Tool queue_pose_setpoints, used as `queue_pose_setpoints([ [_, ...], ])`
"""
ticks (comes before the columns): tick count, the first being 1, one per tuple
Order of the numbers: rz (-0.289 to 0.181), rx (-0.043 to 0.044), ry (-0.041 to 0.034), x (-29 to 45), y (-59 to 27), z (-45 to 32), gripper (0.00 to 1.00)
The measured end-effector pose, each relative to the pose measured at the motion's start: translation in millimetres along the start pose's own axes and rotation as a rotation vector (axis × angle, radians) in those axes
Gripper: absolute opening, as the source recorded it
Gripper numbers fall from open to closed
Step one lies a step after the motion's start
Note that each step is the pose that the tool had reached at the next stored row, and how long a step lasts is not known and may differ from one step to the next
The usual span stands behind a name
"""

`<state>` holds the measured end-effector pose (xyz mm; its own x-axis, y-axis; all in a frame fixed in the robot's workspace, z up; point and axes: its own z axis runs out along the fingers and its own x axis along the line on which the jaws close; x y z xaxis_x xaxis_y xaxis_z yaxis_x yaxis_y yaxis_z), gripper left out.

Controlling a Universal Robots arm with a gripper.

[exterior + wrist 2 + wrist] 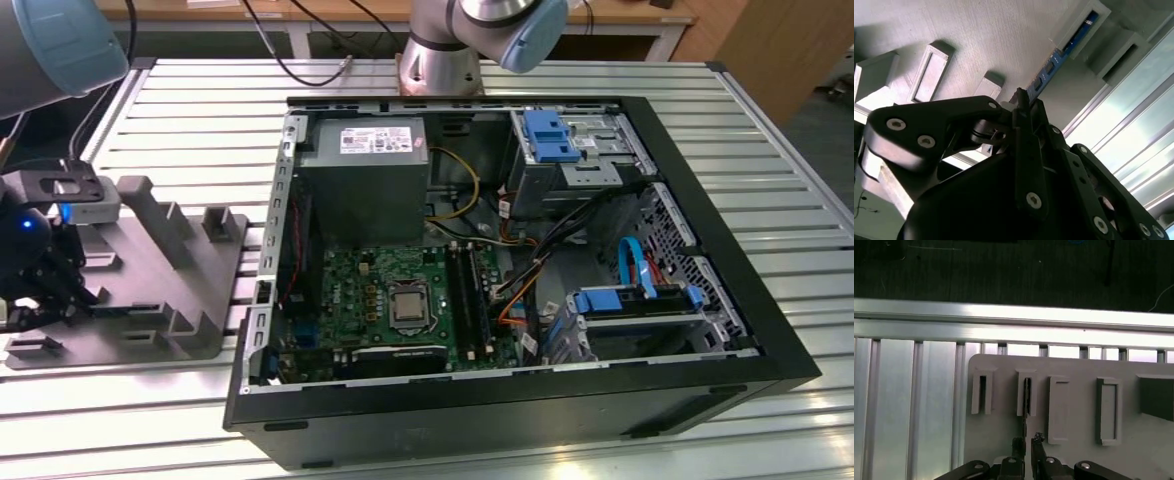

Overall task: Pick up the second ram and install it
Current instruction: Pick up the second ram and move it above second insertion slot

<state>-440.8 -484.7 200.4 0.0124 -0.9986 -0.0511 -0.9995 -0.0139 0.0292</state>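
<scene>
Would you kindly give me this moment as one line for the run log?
gripper: at memory stick | memory stick: standing in grey holder slot | computer case: open

Robotics lab, assembly test cell. Robot arm base stands on a slotted aluminium table, open PC case near the gripper, grey slotted parts rack right under it, loose cables and wooden desks beyond.
</scene>
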Motion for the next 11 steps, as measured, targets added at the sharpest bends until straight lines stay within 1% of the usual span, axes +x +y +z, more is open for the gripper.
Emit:
queue_pose_setpoints([
  [4, 0.031, 0.0015, -0.0014, 0.0, 0.0, 0.2, 0.21],
  [11, 0.034, 0.0017, -0.0015, 0.1, 0.0, 0.3, 0.21],
])
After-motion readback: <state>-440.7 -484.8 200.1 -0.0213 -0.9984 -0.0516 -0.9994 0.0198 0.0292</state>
